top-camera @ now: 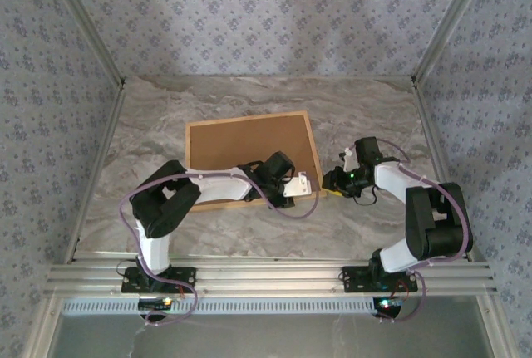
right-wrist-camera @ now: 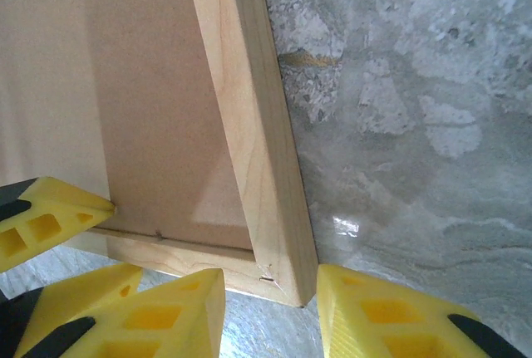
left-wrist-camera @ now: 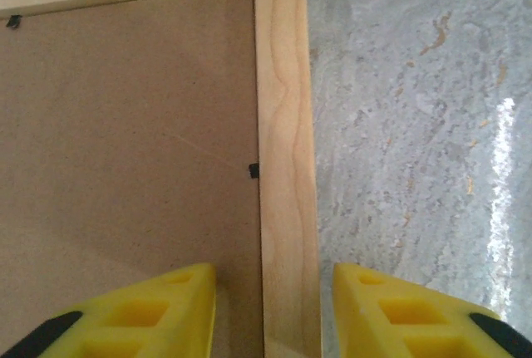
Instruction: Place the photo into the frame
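The thin rectangular light-wood frame (top-camera: pixel 249 146) is lying back-up on the grey marble table (top-camera: pixel 366 117). The left gripper (left-wrist-camera: pixel 274 279) is straddling its near rail and the right gripper (right-wrist-camera: pixel 273 279) its near-right corner, both with fingers apart.

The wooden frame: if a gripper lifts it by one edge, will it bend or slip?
Probably stiff: the frame has solid wood rails around a flat brown board. It likely slides easily when pushed, since the marble table looks glossy. Held at one corner, it may swing or tilt.
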